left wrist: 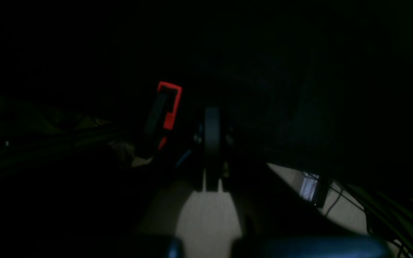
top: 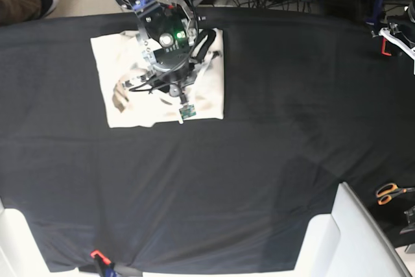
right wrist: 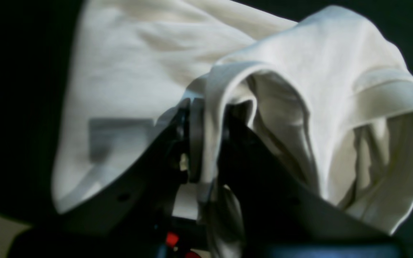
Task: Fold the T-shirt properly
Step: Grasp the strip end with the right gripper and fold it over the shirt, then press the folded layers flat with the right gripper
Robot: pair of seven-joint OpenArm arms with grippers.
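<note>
The T-shirt (top: 130,95) lies on the black-draped surface (top: 259,160) toward its far side, on the base view's left, and there it reads as a rough, already partly folded cream rectangle with one fold rumpled near its middle. The right arm (top: 159,27) reaches down over the shirt from the far edge, hiding much of its upper middle, and the right gripper (right wrist: 206,143) has its jaws pressed together on a bunched fold of the cloth. In the right wrist view that fold runs up between the two dark fingers (right wrist: 192,143), a hemmed edge curling over the top of them, while more cloth billows to the right with a sleeve-like opening and a flatter panel spreads to the left against the black cloth. The left gripper (left wrist: 212,143) appears at the base view's right edge and in its own wrist view, which is very dark; its jaws stand closed with nothing between them, pointing toward a pale floor and a red-edged clamp (left wrist: 169,105) just beside it. In the base view a pair of orange-handled scissors (top: 389,192) lies at the right edge, well apart from the shirt, and a small red clip (top: 97,254) sits at the near edge of the black cloth.
</note>
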